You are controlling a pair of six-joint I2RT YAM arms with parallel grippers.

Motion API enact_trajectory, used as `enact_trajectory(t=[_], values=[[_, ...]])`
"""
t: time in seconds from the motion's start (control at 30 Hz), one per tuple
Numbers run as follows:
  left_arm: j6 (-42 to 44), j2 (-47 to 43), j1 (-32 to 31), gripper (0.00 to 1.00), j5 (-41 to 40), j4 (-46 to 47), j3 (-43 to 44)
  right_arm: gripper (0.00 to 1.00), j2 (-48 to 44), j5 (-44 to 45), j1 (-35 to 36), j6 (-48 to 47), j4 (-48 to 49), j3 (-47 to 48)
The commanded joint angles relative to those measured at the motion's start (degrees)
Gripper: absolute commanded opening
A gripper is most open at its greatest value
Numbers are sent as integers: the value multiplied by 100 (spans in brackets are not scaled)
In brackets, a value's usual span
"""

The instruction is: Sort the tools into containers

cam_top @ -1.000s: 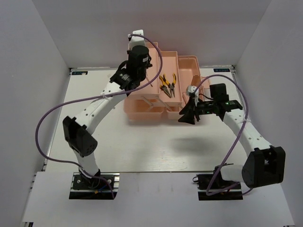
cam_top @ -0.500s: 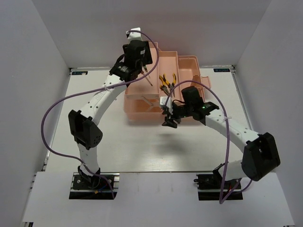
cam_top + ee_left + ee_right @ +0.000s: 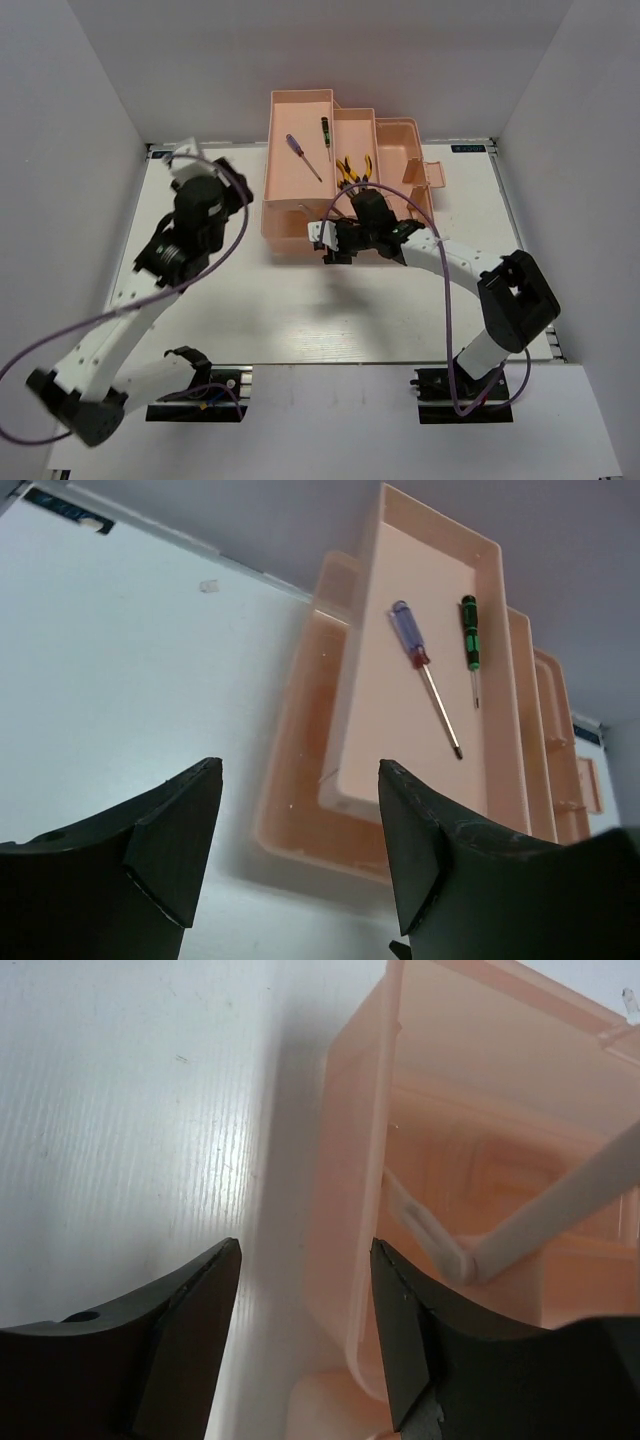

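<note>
A white table (image 3: 300, 320) sits enclosed by plain white walls (image 3: 85, 90) on three sides.

Toolbox (image 3: 350, 1140): translucent salmon-pink plastic, smooth, with a faint gloss along the wall edges.
Surface (image 3: 120, 1110): white sheet, fine parallel ribs, soft sheen.
Purple screwdriver (image 3: 420, 660): clear-tinted plastic handle, bare bright metal shaft.
Green screwdriver (image 3: 470, 652): opaque green-and-black handle, metal shaft.
Left tool (image 3: 300, 768), right tool (image 3: 305, 1245): fingers look like matt black plastic, slightly grainy, with dull highlights on the edges.
</note>
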Motion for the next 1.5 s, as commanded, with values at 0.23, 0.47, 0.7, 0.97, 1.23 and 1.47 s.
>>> enact_trajectory(t=[0.23,0.47,0.7,0.97,1.23,1.47], values=[[-2647,-1469,12,74,-32,-1387,-2477,51,460,-1455,330,-437,-1126,1098],[-3308,-1855,12,74,391,-1527,-3287,51,916,-819,559,449,-381,1467],[-3484,-2111,12,74,742,-1564,-3629,54,1426,527,655,311,838,1302],[-3651,-1909,-40,74,1392,-1019,-4025,55,1664,1355,734,161,1563,1090],[-3651,-1654,-40,73,1595,-615,-4280,50,1321,48,691,564,553,1474],[-3651,-1654,-40,73,1595,-614,-4332,44,1515,-1238,647,1145,-416,2276]])
